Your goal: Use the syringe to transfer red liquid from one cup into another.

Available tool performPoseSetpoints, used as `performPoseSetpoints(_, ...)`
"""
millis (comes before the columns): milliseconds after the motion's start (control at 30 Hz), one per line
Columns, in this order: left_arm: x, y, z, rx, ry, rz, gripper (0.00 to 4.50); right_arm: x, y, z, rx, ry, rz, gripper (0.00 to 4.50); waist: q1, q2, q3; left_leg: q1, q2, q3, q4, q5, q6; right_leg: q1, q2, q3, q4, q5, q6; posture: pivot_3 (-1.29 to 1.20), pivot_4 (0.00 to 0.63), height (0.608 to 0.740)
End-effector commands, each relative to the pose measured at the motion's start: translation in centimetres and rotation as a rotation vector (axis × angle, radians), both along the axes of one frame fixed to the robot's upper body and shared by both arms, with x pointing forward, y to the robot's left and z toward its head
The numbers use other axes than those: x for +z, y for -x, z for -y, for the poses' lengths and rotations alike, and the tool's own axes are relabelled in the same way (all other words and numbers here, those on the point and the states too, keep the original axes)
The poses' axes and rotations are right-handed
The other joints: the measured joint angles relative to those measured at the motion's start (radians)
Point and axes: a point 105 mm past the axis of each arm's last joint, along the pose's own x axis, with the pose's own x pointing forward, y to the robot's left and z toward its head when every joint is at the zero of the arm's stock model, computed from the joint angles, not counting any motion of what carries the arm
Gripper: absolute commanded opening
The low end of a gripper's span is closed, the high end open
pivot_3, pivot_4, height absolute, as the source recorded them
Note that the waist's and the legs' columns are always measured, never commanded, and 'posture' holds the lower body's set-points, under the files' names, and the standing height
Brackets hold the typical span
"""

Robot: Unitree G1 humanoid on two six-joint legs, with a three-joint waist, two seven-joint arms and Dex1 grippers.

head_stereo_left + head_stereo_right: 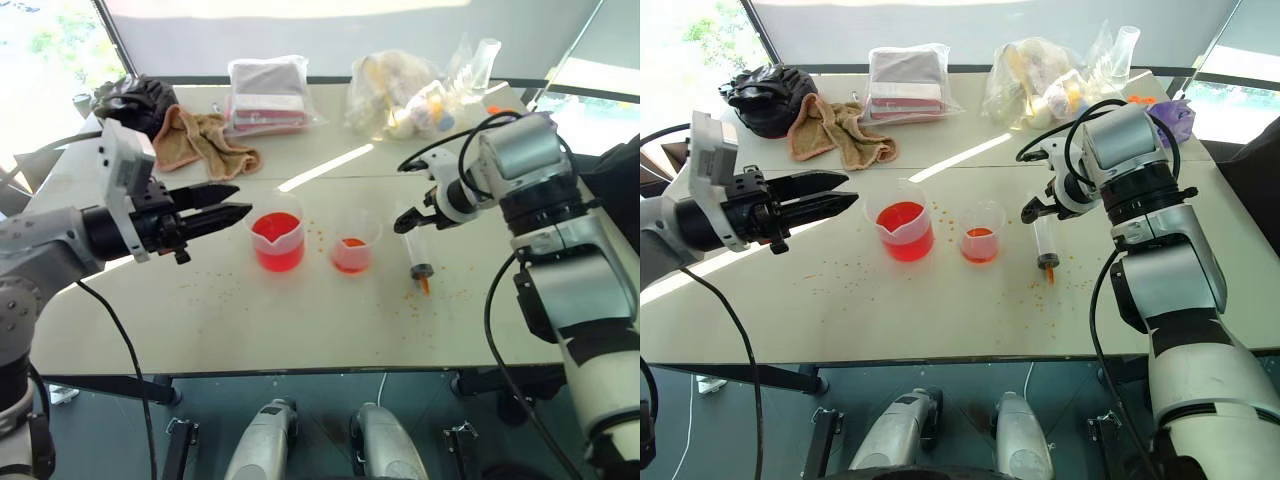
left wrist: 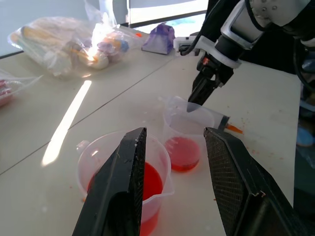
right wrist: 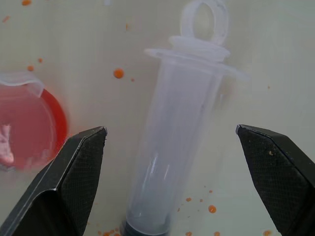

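My right gripper (image 3: 170, 135) gapes empty above the syringe (image 3: 179, 132) — barrel lying lengthwise between my fingers, left gripper (image 1: 215, 203) far off.

**Where the cameras look**

The two head views look forward and down on the table (image 1: 300, 320). The left wrist view faces right, close over both cups. The right wrist view looks down, very near the syringe (image 3: 172, 142), which the head views share.

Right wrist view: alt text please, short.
Clear syringe lying on a pale table, framed between the two open black fingers of the right end effector, not yet touched. A cup of red liquid sits beside it, orange specks scattered around.
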Motion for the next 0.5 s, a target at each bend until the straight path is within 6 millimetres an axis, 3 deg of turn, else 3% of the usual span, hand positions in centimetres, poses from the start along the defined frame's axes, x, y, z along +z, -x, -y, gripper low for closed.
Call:
performPoseSetpoints(33, 1.3, 0.8, -0.2, 0.012, -0.009, 0.062, 1.95, 0.3, -1.0, -0.4, 0.001, 0.022, 0.043, 4.41, -0.003, 0.0, 0.0, 0.0, 0.0, 0.0, 0.0, 0.0, 0.0, 0.0, 0.0, 0.0, 0.0, 0.0, 0.0, 0.0, 0.15, 0.736)
performPoseSetpoints(267, 1.4, 0.8, -0.2, 0.024, -0.018, 0.068, 1.95, -2.3, -1.9, -0.4, 0.0, 0.041, 0.026, 4.41, -0.018, -0.001, 0.0, 0.0, 0.0, 0.0, 0.0, 0.0, 0.0, 0.0, 0.001, 0.0, 0.001, 0.0, 0.0, 0.0, 0.15, 0.736)
performPoseSetpoints(367, 1.4, 0.8, -0.2, 0.026, -0.017, 0.069, 1.95, -2.2, -2.2, -0.5, -0.003, 0.04, 0.034, 3.57, -0.02, -0.001, -0.001, 0.002, 0.001, 0.0, 0.0, 0.0, 0.0, 0.002, 0.004, 0.0, 0.001, 0.0, 0.0, 0.0, 0.15, 0.736)
performPoseSetpoints(500, 1.3, 0.8, -0.1, 0.025, -0.014, 0.07, 1.95, -1.5, -2.5, -0.9, 0.009, 0.032, 0.052, 1.56, -0.023, -0.001, -0.001, 0.002, 0.001, 0.0, 0.001, 0.0, 0.0, 0.002, 0.004, 0.001, 0.001, 0.0, 0.0, 0.0, 0.15, 0.736)
